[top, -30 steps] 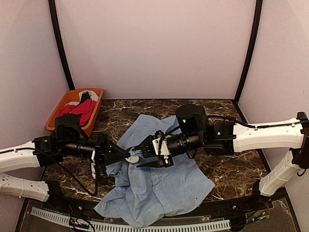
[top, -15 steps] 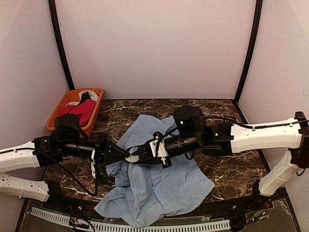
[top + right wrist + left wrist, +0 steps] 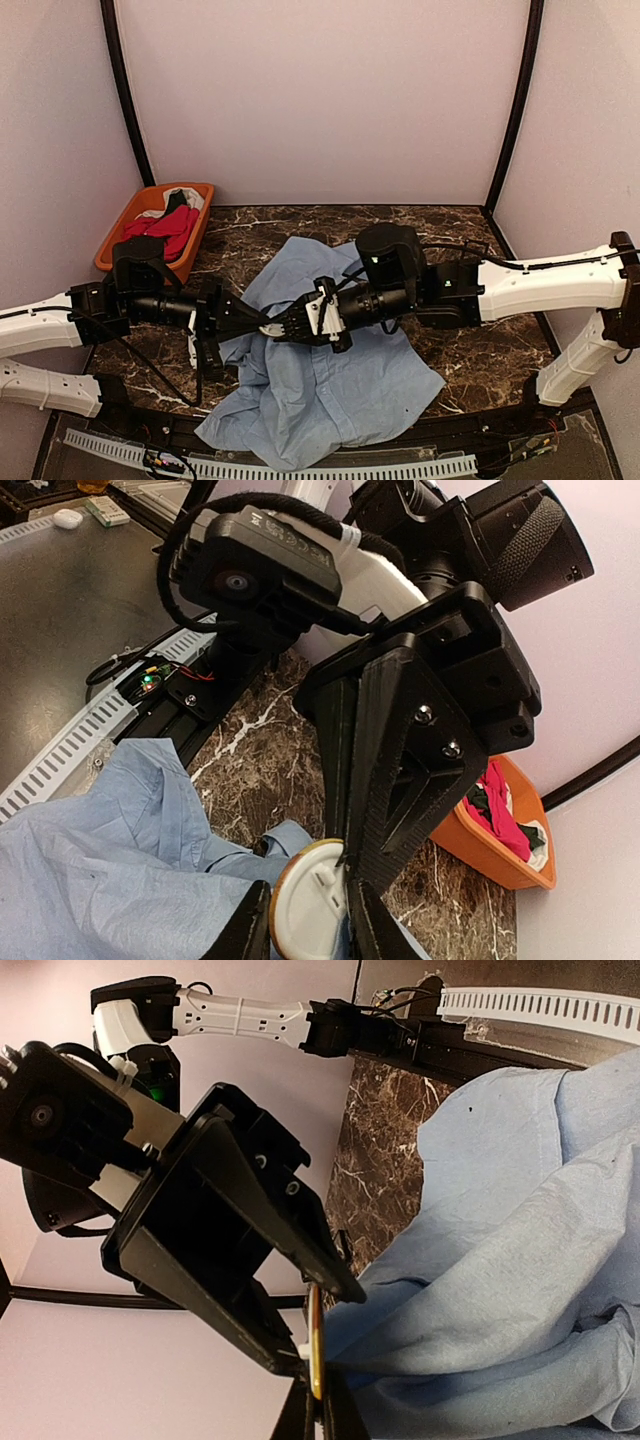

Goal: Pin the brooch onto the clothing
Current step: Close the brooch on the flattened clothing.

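The light blue shirt (image 3: 320, 390) lies crumpled on the marble table; it also shows in the left wrist view (image 3: 520, 1260) and the right wrist view (image 3: 90, 860). The brooch (image 3: 270, 329) is a round disc with a white back and a gold rim, held well above the shirt's left part. My left gripper (image 3: 262, 325) is shut on its edge; the disc stands edge-on (image 3: 316, 1345) above that gripper's tips (image 3: 318, 1405). My right gripper (image 3: 283, 326) has its jaws closed in on both sides of the disc (image 3: 308, 900), tips low in its view (image 3: 308, 930).
An orange basket (image 3: 112, 245) with red, black and white garments (image 3: 165, 228) stands at the back left; it also shows in the right wrist view (image 3: 470, 845). The two grippers meet tip to tip over the shirt's left side. Booth walls close the back and sides.
My right gripper has moved slightly left at the brooch and narrowed its jaws from half open to close around the disc. My left gripper has stayed put, holding the brooch.
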Motion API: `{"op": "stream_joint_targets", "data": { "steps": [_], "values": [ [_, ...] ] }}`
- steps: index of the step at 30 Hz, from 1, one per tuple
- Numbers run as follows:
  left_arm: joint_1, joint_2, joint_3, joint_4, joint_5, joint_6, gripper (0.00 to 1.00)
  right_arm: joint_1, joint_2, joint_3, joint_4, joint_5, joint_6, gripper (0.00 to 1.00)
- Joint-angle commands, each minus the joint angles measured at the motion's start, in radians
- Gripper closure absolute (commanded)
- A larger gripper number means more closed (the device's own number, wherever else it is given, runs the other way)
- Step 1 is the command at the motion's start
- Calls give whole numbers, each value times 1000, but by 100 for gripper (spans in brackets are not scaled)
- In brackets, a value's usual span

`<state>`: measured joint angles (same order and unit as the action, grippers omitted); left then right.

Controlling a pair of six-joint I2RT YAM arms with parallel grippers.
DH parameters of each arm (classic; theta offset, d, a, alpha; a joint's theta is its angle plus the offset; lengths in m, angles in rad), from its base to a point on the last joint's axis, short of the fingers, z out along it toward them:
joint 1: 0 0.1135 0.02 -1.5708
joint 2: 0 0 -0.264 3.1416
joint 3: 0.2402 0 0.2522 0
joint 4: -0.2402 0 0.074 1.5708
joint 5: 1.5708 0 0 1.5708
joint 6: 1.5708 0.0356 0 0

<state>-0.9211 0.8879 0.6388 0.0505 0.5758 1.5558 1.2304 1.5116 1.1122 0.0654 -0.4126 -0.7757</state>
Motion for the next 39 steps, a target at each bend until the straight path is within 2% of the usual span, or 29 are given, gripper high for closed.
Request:
{"op": "stream_joint_targets", "data": {
  "steps": [1,7,12,21,32,39],
  "values": [
    [-6,-14,-10,49,19,-16,99,14,-12,-4,24,20,-7,74],
    [-6,-15,-12,49,7,-14,99,15,-20,-20,38,53,-6,75],
    [-7,-17,-13,51,5,-14,99,15,-36,-37,71,73,16,72],
    [-7,-18,-16,51,0,-14,99,14,-57,-64,112,86,25,74],
    [-6,-20,-18,60,-1,-20,99,15,-55,-71,134,81,27,85],
    [-6,-22,-21,61,-3,-20,99,15,-62,-79,158,107,44,80]
  ]
}}
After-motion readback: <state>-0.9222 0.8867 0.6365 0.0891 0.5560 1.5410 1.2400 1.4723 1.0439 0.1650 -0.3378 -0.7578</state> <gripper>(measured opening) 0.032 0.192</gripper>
